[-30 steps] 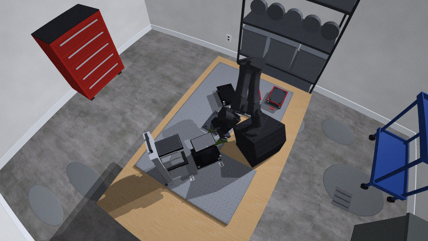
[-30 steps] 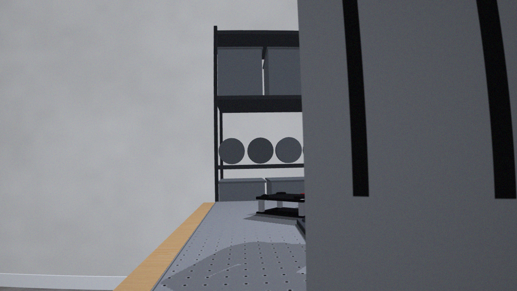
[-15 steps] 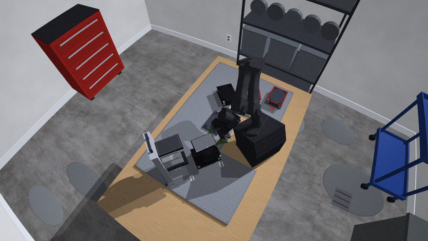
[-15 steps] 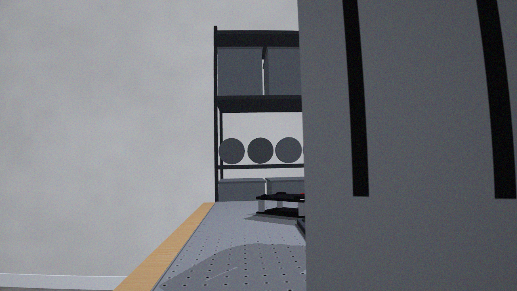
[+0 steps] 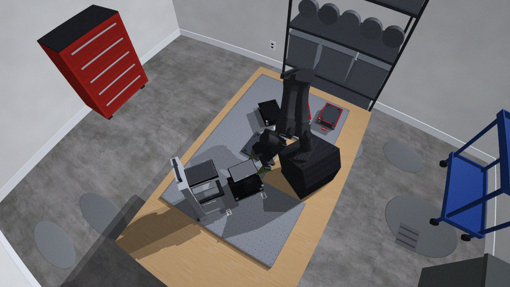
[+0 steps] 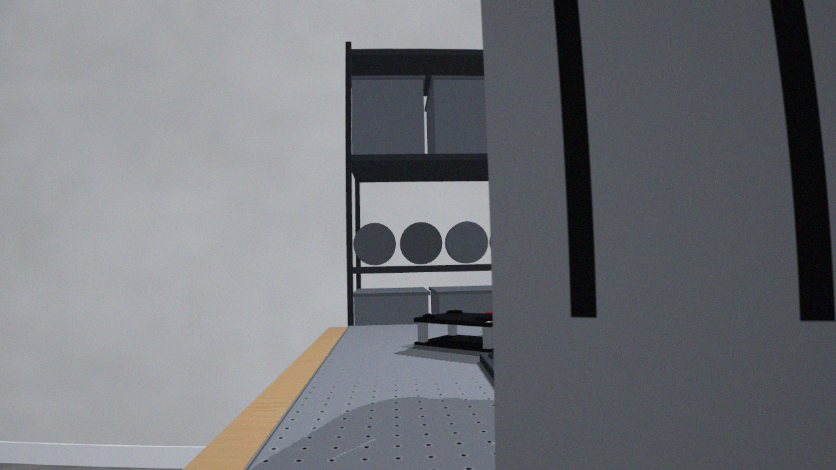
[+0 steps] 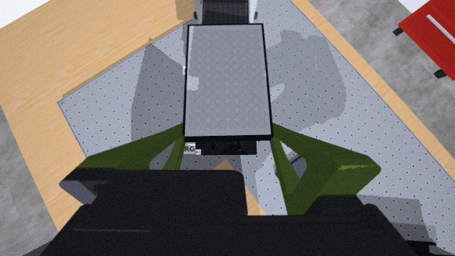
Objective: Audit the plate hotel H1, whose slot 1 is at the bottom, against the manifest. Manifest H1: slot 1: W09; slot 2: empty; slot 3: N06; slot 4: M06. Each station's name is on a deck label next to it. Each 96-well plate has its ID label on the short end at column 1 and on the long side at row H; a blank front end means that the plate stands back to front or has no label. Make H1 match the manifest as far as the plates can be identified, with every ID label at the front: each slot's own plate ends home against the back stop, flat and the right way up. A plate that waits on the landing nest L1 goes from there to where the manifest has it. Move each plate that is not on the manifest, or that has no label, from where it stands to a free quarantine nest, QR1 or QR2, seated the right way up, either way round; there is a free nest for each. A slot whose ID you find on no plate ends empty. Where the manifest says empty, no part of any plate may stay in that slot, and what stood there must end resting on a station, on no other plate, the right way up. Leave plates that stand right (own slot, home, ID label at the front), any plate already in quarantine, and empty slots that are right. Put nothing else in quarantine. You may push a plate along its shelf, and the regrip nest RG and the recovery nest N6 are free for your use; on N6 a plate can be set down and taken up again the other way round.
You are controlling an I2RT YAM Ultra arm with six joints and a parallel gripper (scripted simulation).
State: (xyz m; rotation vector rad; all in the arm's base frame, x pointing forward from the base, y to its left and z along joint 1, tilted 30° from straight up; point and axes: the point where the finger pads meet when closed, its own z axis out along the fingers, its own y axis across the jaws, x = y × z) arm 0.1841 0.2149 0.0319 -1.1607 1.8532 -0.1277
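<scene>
Though spread wide, grips with the green fingers of the gripper (image 7: 227, 132) both long sides of a plate (image 7: 227, 78), close to its near short end, so grasps it and does not hang loose. Carries this plate flat, with a grey face of faint circles turned up and a thin black edge around it. Cannot read any ID on it from these views. Shows just below the near end of the plate the small white label RG (image 7: 189, 148) and beside it the black regrip nest (image 7: 227, 147). Seems from the top view to keep the plate (image 5: 243, 169) lifted over this nest (image 5: 246, 187) and not seated in it. Points further ahead to the plate hotel (image 5: 178, 174), just beside the nest, with a dark well plate (image 5: 200, 172) on its top level. Cannot tell the lower slots clearly. Rises behind the gripper (image 5: 259, 162) from a black pedestal (image 5: 313, 178) on the wooden tabletop beside the grey perforated board (image 5: 249, 228). Leaves at the far end of the board a red-framed nest (image 5: 329, 114) with a dark plate and a second black nest (image 5: 269, 111), well apart from the hotel. Shows past the table a dark shelf rack (image 5: 287, 42).
</scene>
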